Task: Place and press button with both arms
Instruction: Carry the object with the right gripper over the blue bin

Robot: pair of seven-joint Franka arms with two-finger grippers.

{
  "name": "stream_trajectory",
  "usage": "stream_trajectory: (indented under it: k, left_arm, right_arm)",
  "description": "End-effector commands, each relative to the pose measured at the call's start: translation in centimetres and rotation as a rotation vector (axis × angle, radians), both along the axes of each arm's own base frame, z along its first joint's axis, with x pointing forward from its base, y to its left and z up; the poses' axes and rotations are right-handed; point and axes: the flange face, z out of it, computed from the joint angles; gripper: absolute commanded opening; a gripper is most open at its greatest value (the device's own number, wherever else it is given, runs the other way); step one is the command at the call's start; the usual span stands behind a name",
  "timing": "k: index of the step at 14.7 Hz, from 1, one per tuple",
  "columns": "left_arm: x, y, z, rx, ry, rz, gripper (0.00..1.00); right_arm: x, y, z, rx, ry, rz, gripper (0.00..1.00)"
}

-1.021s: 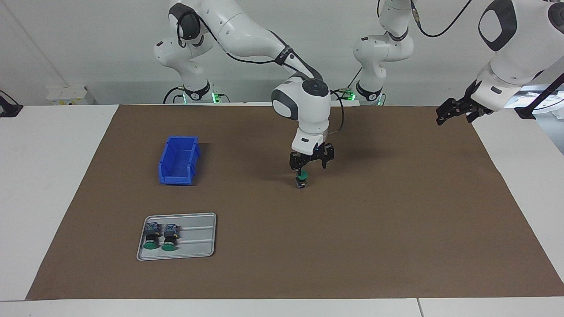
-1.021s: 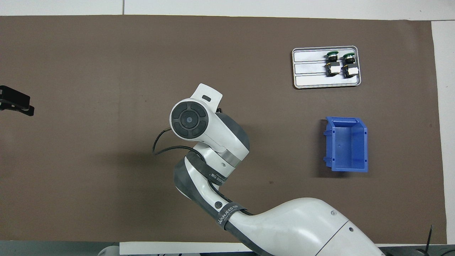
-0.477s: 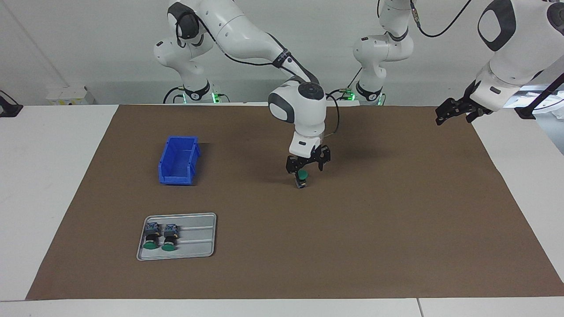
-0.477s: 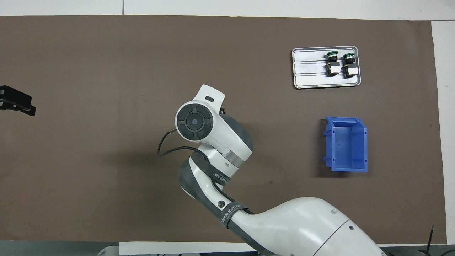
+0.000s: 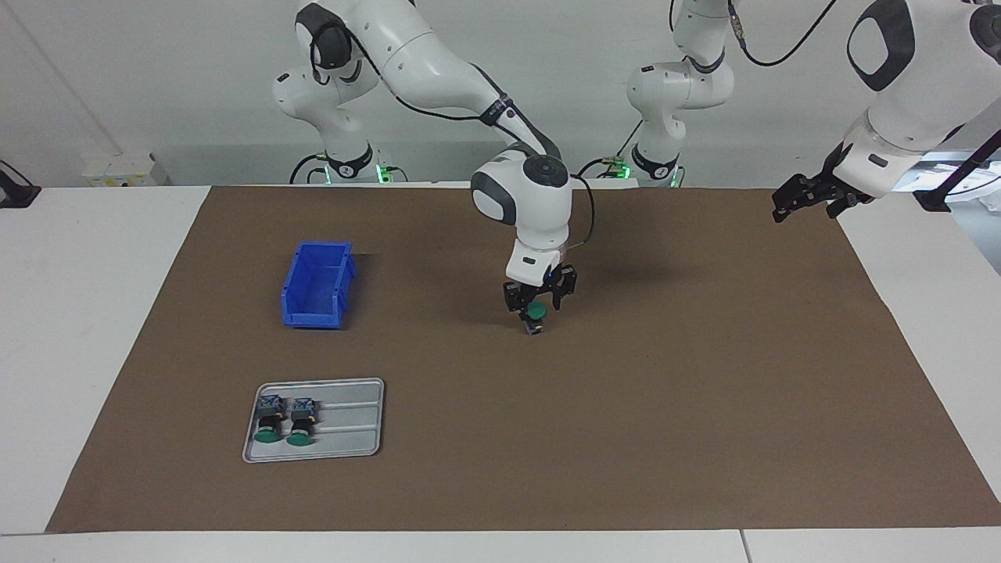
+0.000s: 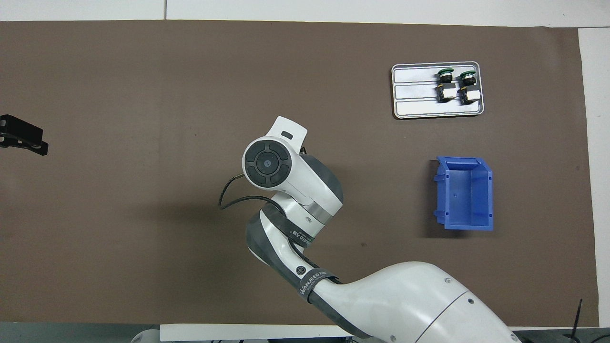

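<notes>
A green-capped button (image 5: 535, 314) stands upright on the brown mat (image 5: 704, 375) near the middle of the table. My right gripper (image 5: 535, 302) hangs straight down right over its cap, and I cannot make out whether it touches. In the overhead view the right arm's wrist (image 6: 267, 164) hides both the button and the gripper. My left gripper (image 5: 813, 195) waits in the air, open and holding nothing, over the mat's edge at the left arm's end of the table; the overhead view shows the left gripper (image 6: 21, 138) at its border.
A grey tray (image 5: 352, 438) (image 6: 414, 107) toward the right arm's end holds two more buttons (image 5: 281, 422) (image 6: 455, 85) lying on their sides. An empty blue bin (image 5: 317, 285) (image 6: 464, 193) sits nearer to the robots than the tray.
The right arm's wrist shifted toward the right arm's end, bringing the gripper centred over the button, and the gripper looks narrower. The button and the left arm stayed put.
</notes>
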Motion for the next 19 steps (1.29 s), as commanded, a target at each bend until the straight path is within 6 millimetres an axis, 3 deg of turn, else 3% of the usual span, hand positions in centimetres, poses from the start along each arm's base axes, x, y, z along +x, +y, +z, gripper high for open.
stream_trajectory:
  k: [1,4,7,13,16,19]
  left_arm:
    - [-0.2,0.0,0.2,0.006,0.01,-0.003,1.0]
    - [-0.2,0.4,0.2,0.007,0.01,0.001,1.0]
    - [-0.2,0.6,0.2,0.007,0.01,0.004,1.0]
    - [-0.2,0.4,0.2,0.007,0.01,0.001,1.0]
    - [-0.2,0.4,0.2,0.007,0.01,0.001,1.0]
    - [-0.2,0.4,0.2,0.007,0.01,0.001,1.0]
  right_arm:
    - [0.2,-1.4,1.0,-0.024,0.02,0.011,0.04]
    - [1.9,-1.9,4.6,-0.029,0.053,-0.032,0.0]
    - [2.3,-4.9,8.4,-0.003,0.039,-0.079,0.0]
    - [0.7,-15.9,13.8,0.001,0.077,-0.058,0.0]
    - [0.2,-23.0,16.5,0.024,0.116,-0.029,0.0]
    - [-1.6,-30.0,17.4,0.033,0.132,-0.006,0.0]
